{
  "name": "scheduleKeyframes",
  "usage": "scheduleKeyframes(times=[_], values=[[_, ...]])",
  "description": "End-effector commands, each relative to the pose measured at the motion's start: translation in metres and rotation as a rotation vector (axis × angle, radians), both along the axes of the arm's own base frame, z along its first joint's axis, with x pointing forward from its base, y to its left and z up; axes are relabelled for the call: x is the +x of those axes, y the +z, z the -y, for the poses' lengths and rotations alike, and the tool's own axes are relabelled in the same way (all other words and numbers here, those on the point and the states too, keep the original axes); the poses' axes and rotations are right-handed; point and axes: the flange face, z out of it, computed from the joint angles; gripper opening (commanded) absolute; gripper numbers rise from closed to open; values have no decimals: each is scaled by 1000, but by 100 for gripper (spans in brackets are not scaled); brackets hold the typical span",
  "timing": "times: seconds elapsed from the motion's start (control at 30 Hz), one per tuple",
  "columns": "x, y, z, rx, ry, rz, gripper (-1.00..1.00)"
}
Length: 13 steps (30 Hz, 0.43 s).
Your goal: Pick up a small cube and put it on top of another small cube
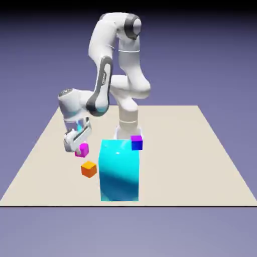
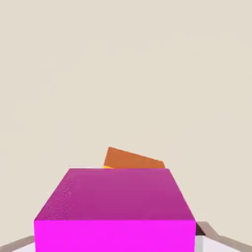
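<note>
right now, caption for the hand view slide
Magenta cube fills the pincer foreground, orange cube peeking out behind it on the beige table.

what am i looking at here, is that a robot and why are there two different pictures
Yes, a rendered white robot arm standing on a beige table. The exterior view looks at the whole scene from outside; the hand view comes from a camera on the arm's end effector, looking along it. The magenta-pink cube fills that view's bottom and seems to be held in the end effector. An orange cube lies just beyond it. Also on the table: a big cyan block and a small blue-and-purple cube on top of it.
</note>
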Motion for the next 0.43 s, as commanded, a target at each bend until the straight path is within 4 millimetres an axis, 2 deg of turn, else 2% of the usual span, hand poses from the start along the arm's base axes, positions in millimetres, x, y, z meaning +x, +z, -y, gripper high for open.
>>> scheduleKeyframes(times=[0.0,0.07,0.27,0.3,0.33,0.37,0.4], values=[[1,3,-5,-7,-23,-5,-100],[1,4,-6,-8,-27,-5,-100],[4,-61,-13,-8,-27,-5,-100],[4,-65,-13,-8,-27,-5,-100],[4,-65,-13,-8,-27,-5,100],[4,-65,-13,-8,-27,-5,100],[4,-55,-12,-7,-27,-4,100]])
